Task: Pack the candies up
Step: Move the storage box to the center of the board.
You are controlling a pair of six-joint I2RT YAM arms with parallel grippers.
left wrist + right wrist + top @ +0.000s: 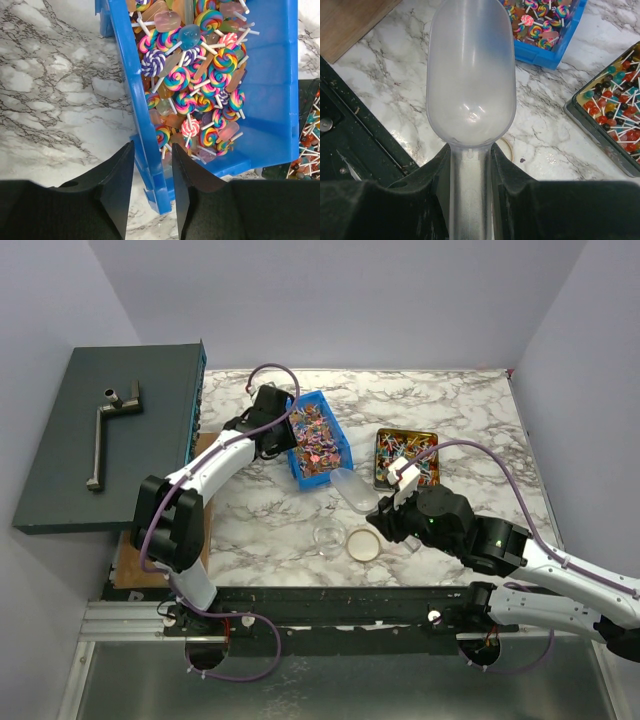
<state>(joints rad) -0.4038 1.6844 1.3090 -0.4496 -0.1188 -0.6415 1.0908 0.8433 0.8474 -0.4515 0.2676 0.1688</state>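
Note:
The candies (318,440), tiny swirl lollipops and sweets in mixed colours, fill a blue bin (343,430) at the table's back middle. In the left wrist view the candies (200,85) lie heaped in the bin (270,100). My left gripper (283,435) is closing on the bin's left wall, one finger on each side (153,165). My right gripper (385,512) is shut on the handle of a clear plastic scoop (348,487). The scoop (470,75) is empty and hangs above the table, short of the bin (555,55).
A dark tray (380,455) of round sweets on sticks lies right of the bin. A clear jar (329,535) and a round gold lid (364,545) stand near the front. A dark grey box (110,440) is at the left.

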